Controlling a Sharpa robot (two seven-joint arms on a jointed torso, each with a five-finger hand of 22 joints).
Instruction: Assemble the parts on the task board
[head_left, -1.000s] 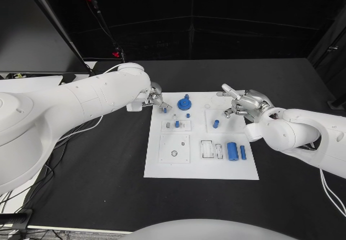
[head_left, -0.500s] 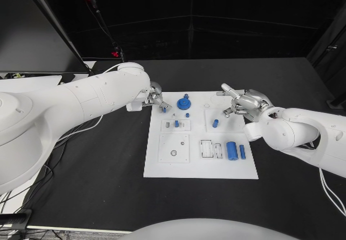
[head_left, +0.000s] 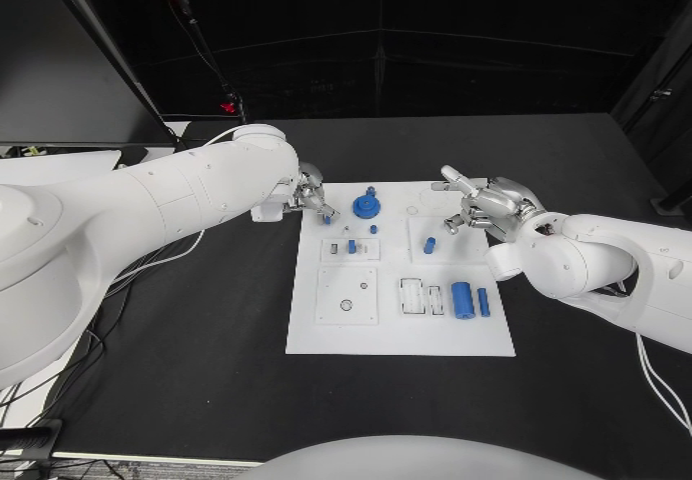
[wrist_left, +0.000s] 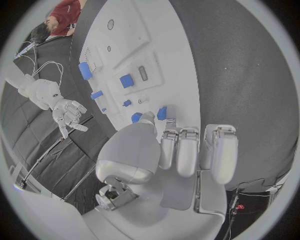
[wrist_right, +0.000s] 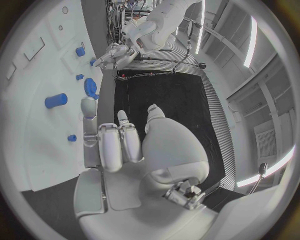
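A white task board (head_left: 401, 335) lies in the middle of a black table (head_left: 202, 330), its long side running from near to far. Seen from the head camera, small blue parts sit on it: a blue gear (head_left: 368, 208) at the far end, a few small blue pegs (head_left: 351, 246) just nearer, and a blue cylinder (head_left: 463, 299) with a slimmer blue bar (head_left: 483, 302) beside it toward the near right.

The left hand (head_left: 307, 196) hovers at the board's far left corner, reached by a bulky white arm from the left. The right hand (head_left: 488, 208) hangs over the board's far right edge, one finger pointing away and the others loosely curled, holding nothing.

The left wrist camera adds what the head camera cannot resolve: the left hand (wrist_left: 181, 150) has its fingers (wrist_left: 187, 157) held side by side and bent down toward the board, their tips just beside two small blue pegs (wrist_left: 162, 113). Whether it pinches one cannot be told. The right hand (wrist_left: 67, 113) shows beyond the board, fingers spread.

The right wrist camera shows the right hand (wrist_right: 134, 147) with fingers (wrist_right: 109, 145) lying together above the board's edge, empty, the blue gear (wrist_right: 90, 86) and a blue cylinder (wrist_right: 55, 100) beyond them, and the left hand (wrist_right: 115, 54) farther off.
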